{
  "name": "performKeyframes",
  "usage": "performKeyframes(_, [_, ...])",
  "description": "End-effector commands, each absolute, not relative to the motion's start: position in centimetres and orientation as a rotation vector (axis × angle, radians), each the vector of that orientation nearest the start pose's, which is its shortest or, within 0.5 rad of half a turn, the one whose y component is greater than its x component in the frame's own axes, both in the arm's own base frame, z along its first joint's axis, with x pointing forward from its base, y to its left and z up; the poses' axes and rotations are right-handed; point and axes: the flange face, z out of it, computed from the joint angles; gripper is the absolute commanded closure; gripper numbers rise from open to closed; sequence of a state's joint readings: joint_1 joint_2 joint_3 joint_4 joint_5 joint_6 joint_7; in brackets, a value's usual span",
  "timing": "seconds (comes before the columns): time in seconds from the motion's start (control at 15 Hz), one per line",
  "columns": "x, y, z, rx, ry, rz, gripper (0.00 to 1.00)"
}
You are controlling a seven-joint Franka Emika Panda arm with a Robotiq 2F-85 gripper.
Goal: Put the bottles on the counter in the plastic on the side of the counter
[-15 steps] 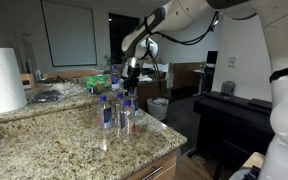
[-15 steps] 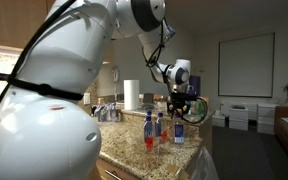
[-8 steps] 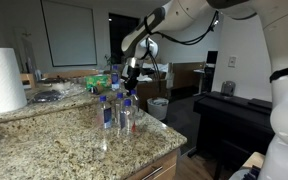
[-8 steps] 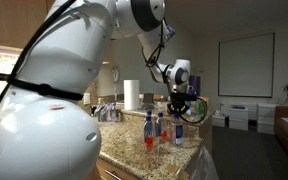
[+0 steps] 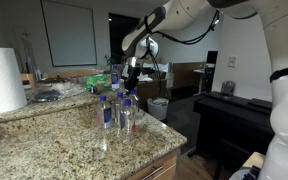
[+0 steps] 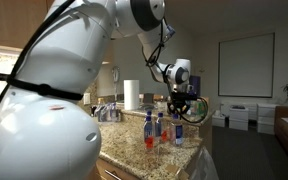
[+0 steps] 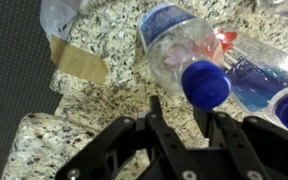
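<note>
Several clear bottles with blue caps and labels stand near the counter's (image 5: 54, 140) corner in both exterior views, among them one (image 5: 127, 116) below the gripper and one (image 6: 149, 131) with a red print. My gripper (image 5: 131, 82) (image 6: 184, 110) hangs just above them, pointing down. In the wrist view the gripper (image 7: 176, 106) has its fingers a little apart, with bare granite between them. A blue cap (image 7: 206, 83) of a bottle (image 7: 179, 45) sits at the tip of the right finger (image 7: 198, 112). The plastic-lined bin (image 5: 158, 107) stands on the floor beyond the counter's end.
A big white paper-towel roll (image 5: 2, 80) stands on the counter's other end. Black piano-like furniture (image 5: 229, 115) and a cardboard box (image 5: 252, 165) lie past the counter. More bottles (image 7: 269, 85) crowd the right of the wrist view; the counter edge and dark floor (image 7: 14, 90) are left.
</note>
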State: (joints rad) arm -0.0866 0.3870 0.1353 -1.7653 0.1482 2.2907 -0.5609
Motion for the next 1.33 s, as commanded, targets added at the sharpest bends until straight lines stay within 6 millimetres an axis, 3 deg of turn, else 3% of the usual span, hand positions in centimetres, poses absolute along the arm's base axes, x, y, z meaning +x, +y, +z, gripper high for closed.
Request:
performKeyframes(0.0, [65.1,2.4,37.1,-2.918,-0.789,-0.286,0.29])
performKeyframes(0.27, [64.3,2.0,37.8,-2.927,-0.806,-0.249,0.05])
performKeyframes(0.47, [63.8,1.9,38.1,-2.933,-0.809,-0.232,0.02])
performKeyframes(0.53, [63.6,1.8,38.2,-2.933,-0.813,-0.226,0.06])
performKeyframes(0.6, [63.5,1.8,38.1,-2.931,-0.816,-0.218,0.27])
performKeyframes(0.73, [63.3,1.9,38.0,-2.924,-0.819,-0.198,0.36])
performKeyframes(1.27, [63.2,1.1,38.4,-2.935,-0.787,-0.175,0.89])
